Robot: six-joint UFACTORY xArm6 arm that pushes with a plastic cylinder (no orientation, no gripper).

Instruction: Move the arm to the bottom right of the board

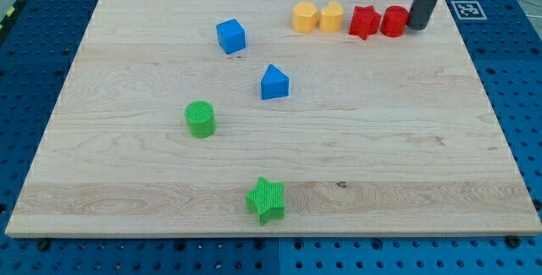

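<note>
So right now my tip (417,26) is parked way up in the view's top right corner of the table (474,140), sitting just to the right of the red cylinder (394,21) and, as far as I can tell, touching or nearly touching it. There are no jaws on this rig, just the rod, so nothing is grasped or released here. The goal spot is the bottom right of the board, and that's basically straight down the view's right side from where I am. My plan would be to pull slightly away from the red cylinder first so I don't drag it, then slide down along the right edge and stop short of the table's bottom lip. I reckon that's an easy run, because the lane looks clear. The row up top, going left from the red cylinder, is a red star (364,22), then a yellow block (331,17) that looks like a heart and another yellow block (304,17) whose shape I can't quite call; all of it is behind me once I head down. The blue cube (230,35), blue triangular block (274,82), green cylinder (201,119) and green star (266,200) sit well off toward the left and middle, so none should get bumped.
</note>
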